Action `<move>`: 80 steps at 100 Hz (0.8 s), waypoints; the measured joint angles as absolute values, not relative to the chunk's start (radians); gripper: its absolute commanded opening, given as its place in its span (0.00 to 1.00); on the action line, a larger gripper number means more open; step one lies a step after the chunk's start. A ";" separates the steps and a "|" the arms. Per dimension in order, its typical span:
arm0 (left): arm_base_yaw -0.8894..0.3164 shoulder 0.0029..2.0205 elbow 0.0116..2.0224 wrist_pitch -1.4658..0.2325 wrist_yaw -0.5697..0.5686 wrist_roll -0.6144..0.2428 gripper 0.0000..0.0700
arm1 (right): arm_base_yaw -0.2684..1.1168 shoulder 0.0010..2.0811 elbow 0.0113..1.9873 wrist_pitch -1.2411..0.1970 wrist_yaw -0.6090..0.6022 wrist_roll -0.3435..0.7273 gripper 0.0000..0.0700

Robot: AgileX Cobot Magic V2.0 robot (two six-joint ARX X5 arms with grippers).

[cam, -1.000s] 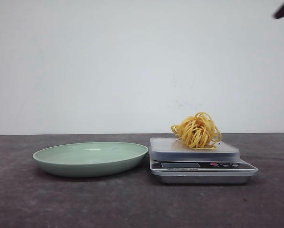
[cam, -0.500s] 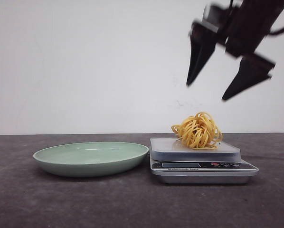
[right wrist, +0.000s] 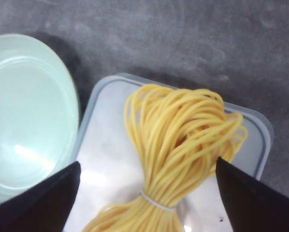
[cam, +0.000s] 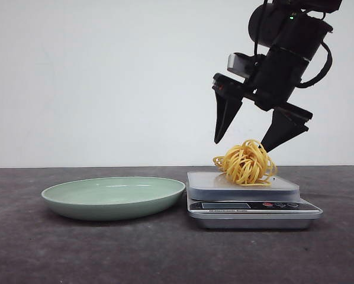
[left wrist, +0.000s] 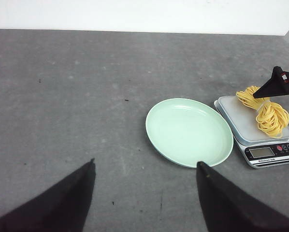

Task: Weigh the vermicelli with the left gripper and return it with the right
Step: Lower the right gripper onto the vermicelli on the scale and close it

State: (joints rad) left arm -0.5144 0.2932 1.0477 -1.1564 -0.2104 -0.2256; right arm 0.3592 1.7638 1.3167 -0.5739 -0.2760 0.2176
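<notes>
The vermicelli (cam: 245, 162), a round nest of yellow strands tied with a thin band, lies on the platform of a silver kitchen scale (cam: 251, 204). It also shows in the left wrist view (left wrist: 266, 111) and the right wrist view (right wrist: 178, 157). My right gripper (cam: 242, 144) is open, its two black fingers spread just above the nest, one on each side, not touching it. My left gripper (left wrist: 145, 164) is open and empty, high above the dark table, away from the scale. A pale green plate (cam: 113, 196) stands empty left of the scale.
The scale's display and buttons (cam: 251, 206) face the front. The plate nearly touches the scale's left side. A white wall runs behind the dark grey tabletop (cam: 76, 248).
My right arm came in from the upper right and dropped down over the scale, fingers open. The vermicelli, scale and plate have not moved.
</notes>
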 measured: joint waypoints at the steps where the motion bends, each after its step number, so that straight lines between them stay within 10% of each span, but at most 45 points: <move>1: -0.514 0.293 1.048 -1.156 -0.210 -0.226 0.55 | 0.359 1.766 1.317 -0.575 -0.273 0.218 0.78; 55: -0.514 0.293 1.048 -1.158 -0.210 -0.226 0.55 | 0.380 1.793 1.317 -0.636 -0.219 0.234 0.64; 80: -0.514 0.293 1.048 -1.166 -0.210 -0.226 0.55 | 0.412 1.793 1.317 -0.652 -0.205 0.241 0.00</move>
State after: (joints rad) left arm -0.5144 0.2932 1.0477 -1.1664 -0.2104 -0.2256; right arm 0.4122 1.7931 1.3174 -0.6521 -0.2050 0.2405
